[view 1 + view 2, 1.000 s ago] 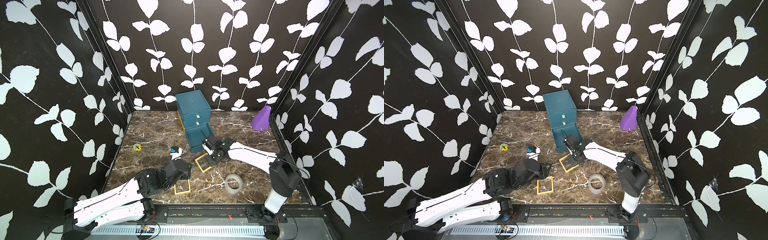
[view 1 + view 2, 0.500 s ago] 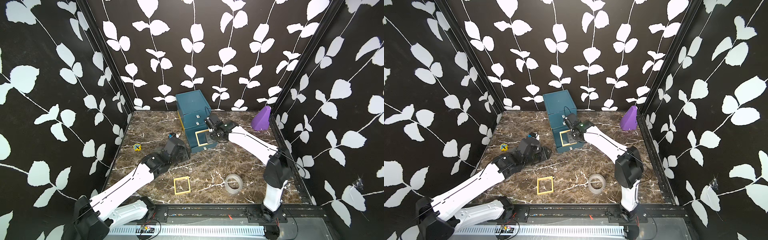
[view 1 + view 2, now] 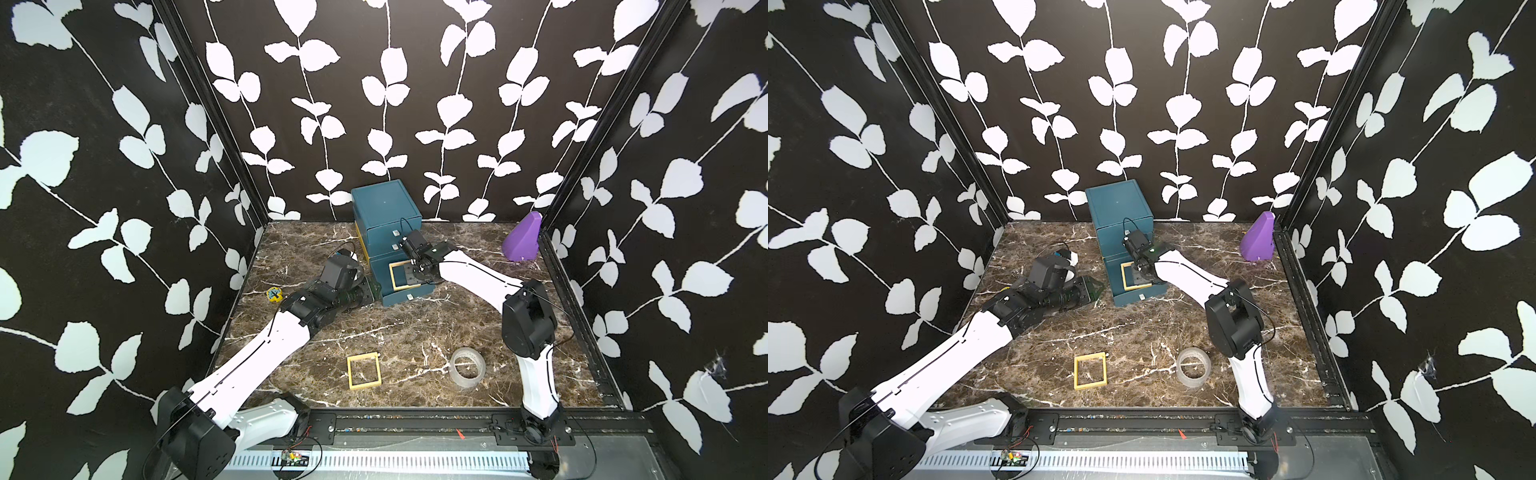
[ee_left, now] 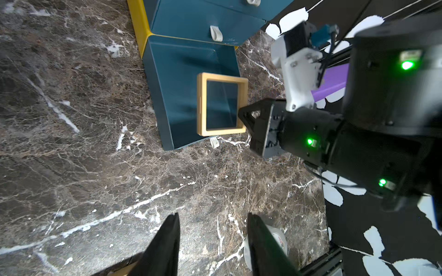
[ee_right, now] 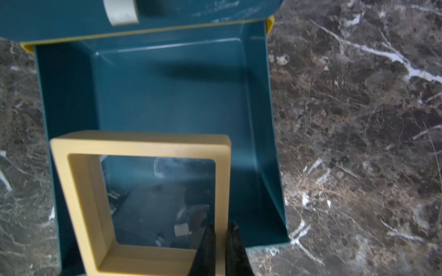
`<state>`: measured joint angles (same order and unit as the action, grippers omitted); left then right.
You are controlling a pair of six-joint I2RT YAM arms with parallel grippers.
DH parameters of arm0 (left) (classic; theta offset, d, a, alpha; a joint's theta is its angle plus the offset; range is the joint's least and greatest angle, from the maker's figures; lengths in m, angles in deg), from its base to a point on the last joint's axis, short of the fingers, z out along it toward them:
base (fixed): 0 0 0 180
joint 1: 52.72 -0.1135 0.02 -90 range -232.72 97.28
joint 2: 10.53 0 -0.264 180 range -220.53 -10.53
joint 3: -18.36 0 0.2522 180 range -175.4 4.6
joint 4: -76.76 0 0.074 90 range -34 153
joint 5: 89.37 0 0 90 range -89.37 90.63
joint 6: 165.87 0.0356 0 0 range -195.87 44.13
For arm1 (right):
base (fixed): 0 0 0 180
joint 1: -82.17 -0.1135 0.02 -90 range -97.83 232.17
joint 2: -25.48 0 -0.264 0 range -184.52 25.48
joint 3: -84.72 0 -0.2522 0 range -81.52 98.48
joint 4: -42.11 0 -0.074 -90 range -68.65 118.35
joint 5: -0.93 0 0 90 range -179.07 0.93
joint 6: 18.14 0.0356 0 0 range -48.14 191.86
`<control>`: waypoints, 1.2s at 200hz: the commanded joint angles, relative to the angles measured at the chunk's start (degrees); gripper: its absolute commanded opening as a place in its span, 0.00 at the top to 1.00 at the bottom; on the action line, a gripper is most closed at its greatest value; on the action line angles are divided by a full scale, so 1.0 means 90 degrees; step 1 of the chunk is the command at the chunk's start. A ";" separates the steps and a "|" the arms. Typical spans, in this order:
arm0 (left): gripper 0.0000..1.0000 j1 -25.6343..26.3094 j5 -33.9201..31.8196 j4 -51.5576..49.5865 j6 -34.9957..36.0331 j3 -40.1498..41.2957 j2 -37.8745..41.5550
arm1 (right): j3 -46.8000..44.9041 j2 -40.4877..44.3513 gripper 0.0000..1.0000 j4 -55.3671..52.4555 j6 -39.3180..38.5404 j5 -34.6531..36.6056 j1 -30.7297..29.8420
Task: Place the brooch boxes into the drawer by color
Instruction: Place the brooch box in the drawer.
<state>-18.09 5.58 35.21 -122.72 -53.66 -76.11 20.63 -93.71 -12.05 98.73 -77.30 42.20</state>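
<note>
Grips a yellow brooch box (image 5: 79, 186) with the right gripper (image 5: 222, 226), fingers pinched tight on one side of the frame near a corner. Holds it roughly flat over the front part of the open bottom drawer (image 5: 167, 83) of the teal chest (image 3: 384, 203). In the right wrist view the frame's near edge overlaps the drawer's front wall. Cannot tell whether the frame touches the drawer floor. Teal floor and walls in sight behind the frame and through its see-through centre. Same box (image 3: 1124, 277) over the same drawer (image 3: 1138, 296) in both top views. Above it, two upper drawers pushed in, pale knobs (image 3: 396, 232) facing out, contents hidden. Hovers the left gripper (image 4: 212, 227) high over the marble table (image 3: 415, 332), just beside the open drawer on the chest's yellow-strip side. Jaws parted, released and empty. Second yellow brooch box (image 3: 351, 372) flat on the table toward the front rail, well apart from the chest. Clear tape roll (image 3: 455, 372) near it. Purple wedge (image 3: 521, 241) in the far corner on the right arm's side. Small yellow and blue object (image 3: 273, 294) on the table near the wall on the left arm's side.
</note>
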 commanded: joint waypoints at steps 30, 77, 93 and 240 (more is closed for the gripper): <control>0.56 -0.0059 0.0235 -0.0047 0.0133 -0.0199 0.0030 | 0.0163 -0.0273 1.00 0.0513 0.0097 0.0128 0.0029; 0.56 -0.0059 0.0298 0.0109 0.0038 -0.0071 -0.0002 | 0.0140 -0.0602 1.00 0.0630 0.0197 0.0145 0.0084; 0.56 -0.0060 0.0281 0.0105 0.0030 -0.0085 -0.0008 | 0.0077 -0.0660 1.00 0.0750 0.0237 0.0087 0.0133; 0.56 -0.0059 0.0254 -0.0330 0.0088 0.0175 0.0339 | -0.1280 0.0869 0.61 0.1839 0.0159 -0.0434 0.0013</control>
<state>-18.31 7.74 34.83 -122.57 -53.51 -75.94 13.89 -94.28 -0.20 100.79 -81.06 44.23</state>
